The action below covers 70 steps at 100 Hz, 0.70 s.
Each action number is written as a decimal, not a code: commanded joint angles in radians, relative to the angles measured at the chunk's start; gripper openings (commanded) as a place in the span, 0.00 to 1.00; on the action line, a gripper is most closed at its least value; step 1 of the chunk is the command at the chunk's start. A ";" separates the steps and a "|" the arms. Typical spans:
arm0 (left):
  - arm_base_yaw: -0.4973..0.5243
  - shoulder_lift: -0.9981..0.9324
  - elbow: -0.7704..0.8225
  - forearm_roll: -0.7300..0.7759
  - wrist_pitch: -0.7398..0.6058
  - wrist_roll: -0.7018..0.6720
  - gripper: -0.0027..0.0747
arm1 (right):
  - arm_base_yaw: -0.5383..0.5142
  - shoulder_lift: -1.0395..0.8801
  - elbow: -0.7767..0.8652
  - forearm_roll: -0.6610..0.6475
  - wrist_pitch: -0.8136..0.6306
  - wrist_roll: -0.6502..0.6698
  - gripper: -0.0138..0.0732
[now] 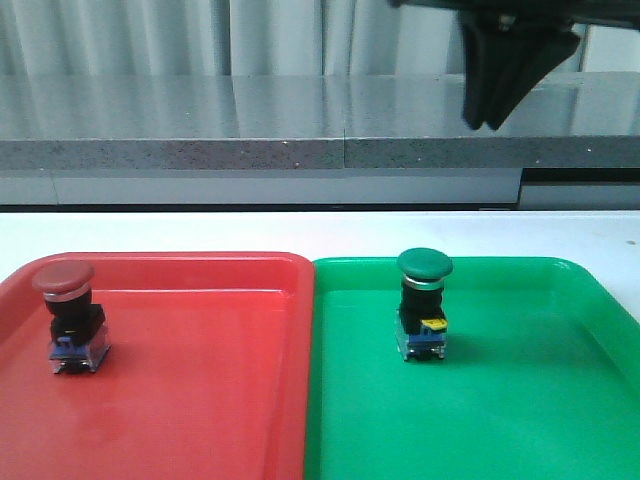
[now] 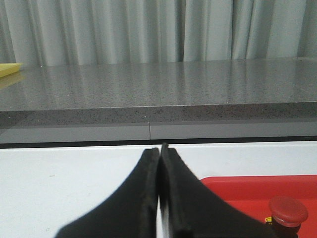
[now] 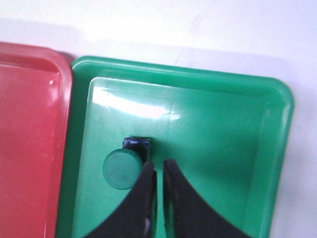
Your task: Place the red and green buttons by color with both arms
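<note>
The red button (image 1: 65, 300) stands upright in the left part of the red tray (image 1: 200, 400). Upright in the green tray (image 1: 520, 400), near its back left, is the green button (image 1: 424, 300). My right gripper (image 1: 482, 122) hangs high above the green tray, well clear of both buttons. From its wrist, the right gripper (image 3: 159, 166) shows fingers almost together with nothing between them, and the green button (image 3: 123, 169) sits just beside them far below. My left gripper (image 2: 160, 148) is shut and empty over the white table, with the red button (image 2: 288, 210) off to one side.
The two trays lie side by side and touching at the front of the white table (image 1: 200, 230). A grey stone ledge (image 1: 250, 150) runs behind the table, backed by a pale curtain. A yellow object (image 2: 7, 69) rests on the ledge at the far left.
</note>
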<state>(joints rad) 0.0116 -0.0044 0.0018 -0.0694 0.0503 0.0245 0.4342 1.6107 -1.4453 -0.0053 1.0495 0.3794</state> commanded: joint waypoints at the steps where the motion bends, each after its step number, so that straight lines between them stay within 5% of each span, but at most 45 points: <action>1: -0.002 -0.032 0.013 -0.008 -0.073 -0.005 0.01 | -0.050 -0.085 -0.021 -0.021 -0.012 -0.009 0.09; 38: -0.002 -0.032 0.013 -0.008 -0.073 -0.005 0.01 | -0.236 -0.251 0.019 -0.058 -0.019 -0.009 0.09; 70: -0.002 -0.032 0.013 -0.008 -0.073 -0.005 0.01 | -0.347 -0.447 0.259 -0.061 -0.181 -0.009 0.09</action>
<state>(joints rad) 0.0116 -0.0044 0.0018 -0.0694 0.0503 0.0245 0.1119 1.2418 -1.2171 -0.0490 0.9701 0.3794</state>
